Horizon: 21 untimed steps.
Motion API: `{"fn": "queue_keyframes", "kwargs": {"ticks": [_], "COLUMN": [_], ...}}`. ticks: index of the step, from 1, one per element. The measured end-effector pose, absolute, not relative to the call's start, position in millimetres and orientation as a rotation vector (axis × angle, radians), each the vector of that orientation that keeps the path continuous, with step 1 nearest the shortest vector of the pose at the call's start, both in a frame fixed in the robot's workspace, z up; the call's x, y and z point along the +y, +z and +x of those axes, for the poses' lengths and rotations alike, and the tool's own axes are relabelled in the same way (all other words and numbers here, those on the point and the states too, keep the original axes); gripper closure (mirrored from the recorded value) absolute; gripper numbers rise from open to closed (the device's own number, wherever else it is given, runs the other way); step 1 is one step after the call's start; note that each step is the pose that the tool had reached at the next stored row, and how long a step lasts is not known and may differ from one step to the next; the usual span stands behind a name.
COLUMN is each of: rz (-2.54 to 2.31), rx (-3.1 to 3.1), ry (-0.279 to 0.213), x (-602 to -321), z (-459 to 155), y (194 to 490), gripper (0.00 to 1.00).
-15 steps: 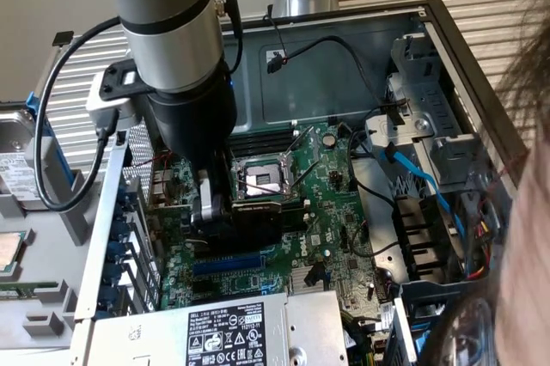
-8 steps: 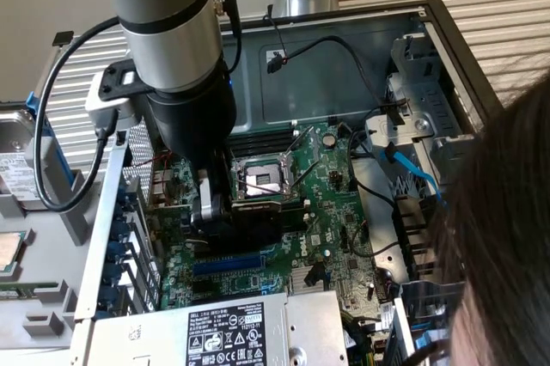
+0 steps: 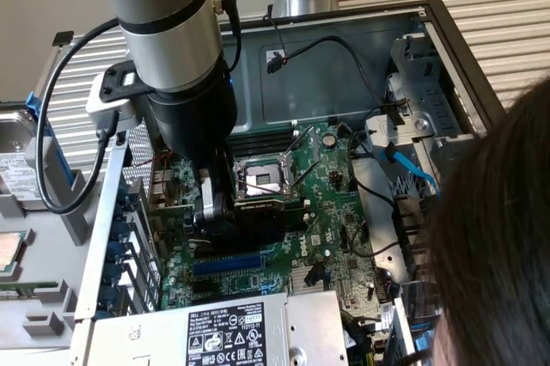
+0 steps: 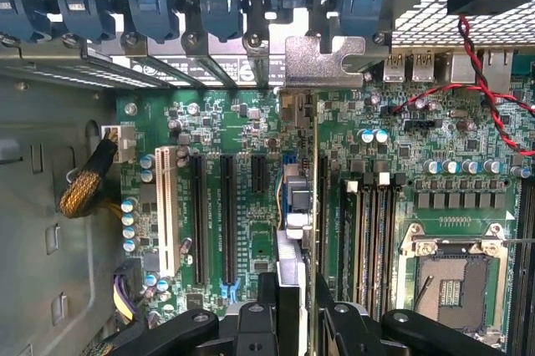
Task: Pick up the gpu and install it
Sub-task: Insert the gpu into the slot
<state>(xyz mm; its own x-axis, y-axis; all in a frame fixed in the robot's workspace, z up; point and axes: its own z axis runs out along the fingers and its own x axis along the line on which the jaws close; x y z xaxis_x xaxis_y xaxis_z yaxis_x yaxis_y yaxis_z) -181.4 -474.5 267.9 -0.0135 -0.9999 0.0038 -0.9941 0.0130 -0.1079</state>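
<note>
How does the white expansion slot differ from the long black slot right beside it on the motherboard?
The white slot is pale; the black slot is dark. The black slot is about as long as the white slot, which reaches slightly nearer the rear brackets. Both lie parallel on the green motherboard and are empty; the hand grips the gpu apart from them.

The gpu (image 4: pixel 299 205) is seen edge-on, with a bright, bare metal bracket (image 4: pixel 322 62) and a thin green circuit board. The gripper (image 4: pixel 294 310) is finished in matt black, with visible screw heads. The motherboard (image 4: pixel 226 134) is lacquered green with black plastic slots. The case wall (image 4: pixel 50 231) is dull grey sheet metal. Blue plastic slot latches (image 4: pixel 155 13) look smooth. A gold braided sleeve (image 4: pixel 84 189) covers one cable.
</note>
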Motion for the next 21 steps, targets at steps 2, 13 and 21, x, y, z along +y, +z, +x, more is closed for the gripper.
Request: {"fn": "queue_keyframes", "kwargs": {"ticks": [2, 13, 21], "rz": [-2.155, -2.146, -2.145], "rx": [2.18, 2.159, 2.158], "ry": [-0.123, -0.151, -0.153], "x": [-474.5, -474.6, -474.8], "z": [-181.4, -186.0, -188.7], "y": [267.9, 262.7, 261.7], "gripper": [0.73, 0.73, 0.73]}}
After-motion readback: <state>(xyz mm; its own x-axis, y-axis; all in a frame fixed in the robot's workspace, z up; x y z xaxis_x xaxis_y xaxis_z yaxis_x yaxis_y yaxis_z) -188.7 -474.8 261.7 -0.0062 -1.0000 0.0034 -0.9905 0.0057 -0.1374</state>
